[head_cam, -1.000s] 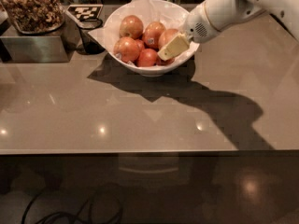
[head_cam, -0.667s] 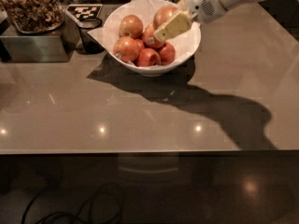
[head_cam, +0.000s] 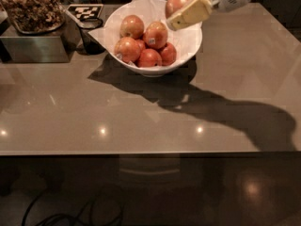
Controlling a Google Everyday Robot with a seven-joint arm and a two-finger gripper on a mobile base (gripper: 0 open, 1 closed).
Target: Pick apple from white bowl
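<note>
The white bowl (head_cam: pixel 190 48) stands at the back middle of the brown counter, lined with white paper whose corners stick up. Several red-orange apples (head_cam: pixel 149 39) lie in it. My gripper (head_cam: pixel 178 9) comes in from the upper right and hangs above the bowl's right rim. It is shut on one red-orange apple (head_cam: pixel 176 1), held clear above the other fruit. One cream fingertip (head_cam: pixel 189 14) lies across the apple's front; the other finger is hidden behind it.
A small dark cup (head_cam: pixel 91 35) stands just left of the bowl. A metal box topped with a clear jar of brown nuts (head_cam: pixel 33 13) is at the far left. A black-and-white marker tag (head_cam: pixel 84 10) lies behind the cup. The counter's front edge (head_cam: pixel 150 152) crosses the view.
My gripper has risen from inside the bowl's right side, up and back, carrying one apple with it. The other apples stay in the bowl.
</note>
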